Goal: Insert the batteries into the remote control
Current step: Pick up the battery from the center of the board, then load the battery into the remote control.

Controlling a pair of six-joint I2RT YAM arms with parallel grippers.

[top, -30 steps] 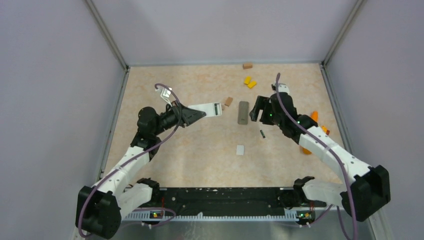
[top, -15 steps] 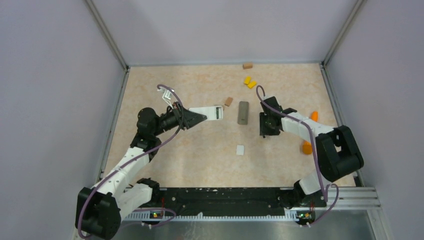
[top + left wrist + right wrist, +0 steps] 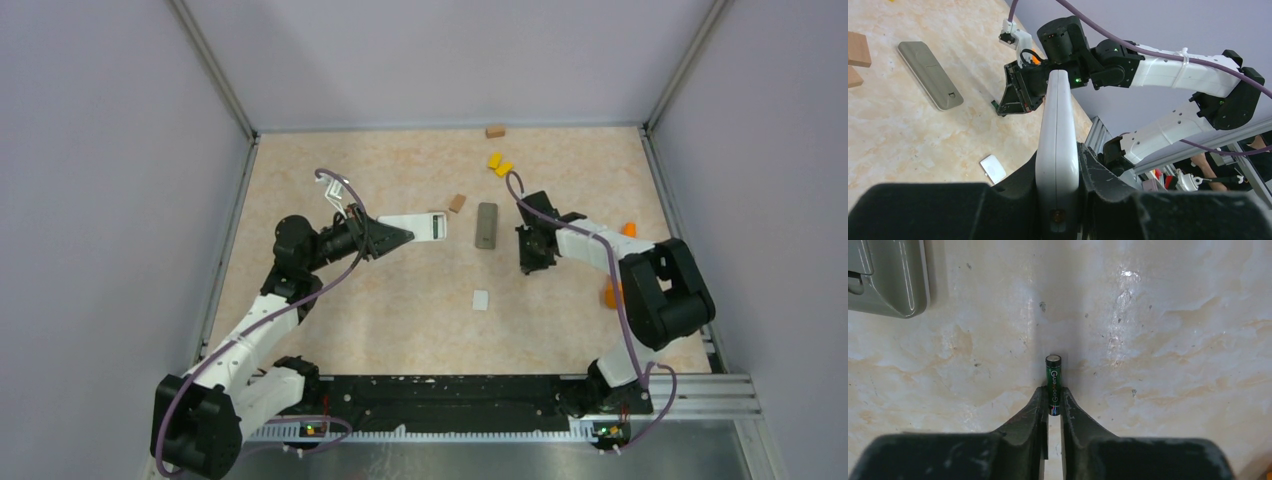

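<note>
A blackish-green battery (image 3: 1053,372) with a metal tip is sitting pinched lengthwise between the right gripper's (image 3: 1053,395) fingertips, just right of the grey slab (image 3: 487,225). The white remote control (image 3: 425,224) is hanging clamped in the left gripper (image 3: 1058,160), just left of that slab, showing a dark recess at its far end.

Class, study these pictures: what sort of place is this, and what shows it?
Probably a robotics lab cell: left arm and right arm bolted to a rail, plain walls boxing in the table, small blocks scattered as props.
</note>
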